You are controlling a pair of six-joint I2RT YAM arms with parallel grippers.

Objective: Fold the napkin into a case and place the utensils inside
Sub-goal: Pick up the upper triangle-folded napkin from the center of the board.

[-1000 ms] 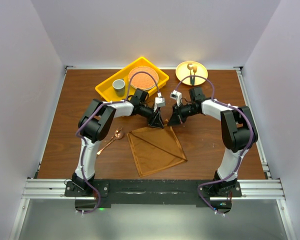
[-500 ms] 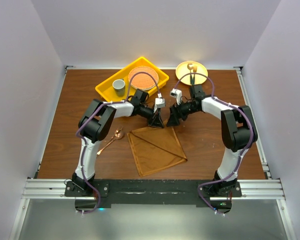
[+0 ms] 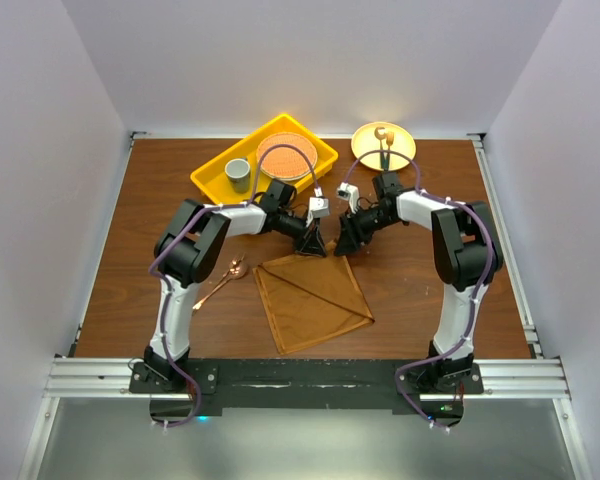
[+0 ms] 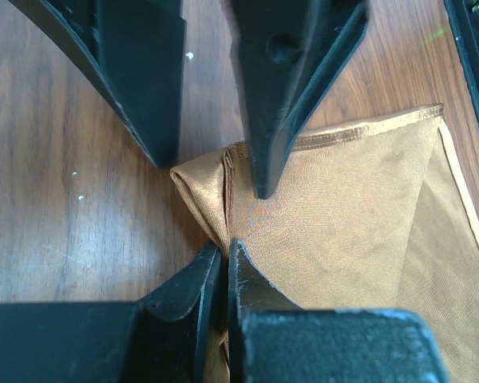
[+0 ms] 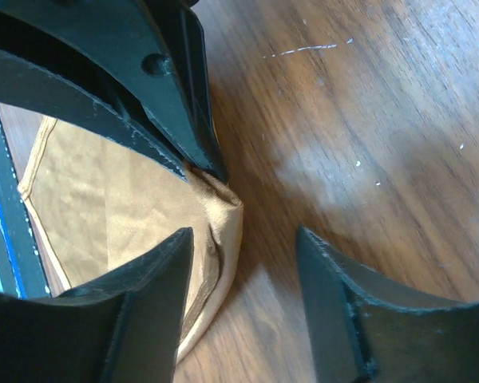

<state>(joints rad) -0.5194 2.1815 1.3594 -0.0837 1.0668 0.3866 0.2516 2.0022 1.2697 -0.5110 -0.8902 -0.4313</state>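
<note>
napkin corner pinched in left hand; right hand spread apart.

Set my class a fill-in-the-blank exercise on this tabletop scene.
1. The left hand pinches one ___ of the napkin.
2. The right hand next to it has its jaws ___.
3. In the top view, the spoon lies on the table to the napkin's ___.
4. The grey cup stands in the ___ tray.
Missing words: corner; open; left; yellow.
</note>
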